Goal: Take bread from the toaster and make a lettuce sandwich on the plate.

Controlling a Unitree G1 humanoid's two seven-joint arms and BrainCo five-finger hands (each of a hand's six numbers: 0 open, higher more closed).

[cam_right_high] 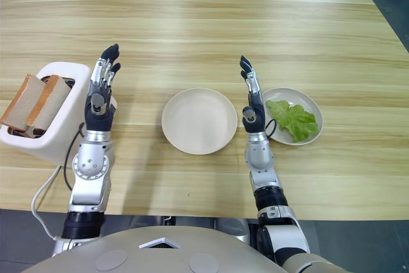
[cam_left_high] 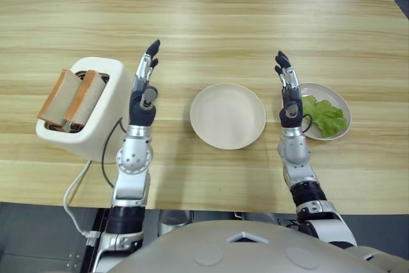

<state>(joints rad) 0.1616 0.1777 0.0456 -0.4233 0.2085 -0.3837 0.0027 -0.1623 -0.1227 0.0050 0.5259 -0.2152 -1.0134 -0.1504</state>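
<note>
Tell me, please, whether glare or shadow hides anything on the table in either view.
Left eye view: the light is even, with only a small bright patch at the far edge of the table; the bread, the plate and the lettuce are unobscured. Right eye view: the same soft light, with only faint shadows under the toaster and the plate; nothing is hidden.

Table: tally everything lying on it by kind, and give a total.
Toaster: 1
Bread slices: 2
Plates: 2, the empty plate and the small dish
Lettuce heap: 1
Total: 6
</note>
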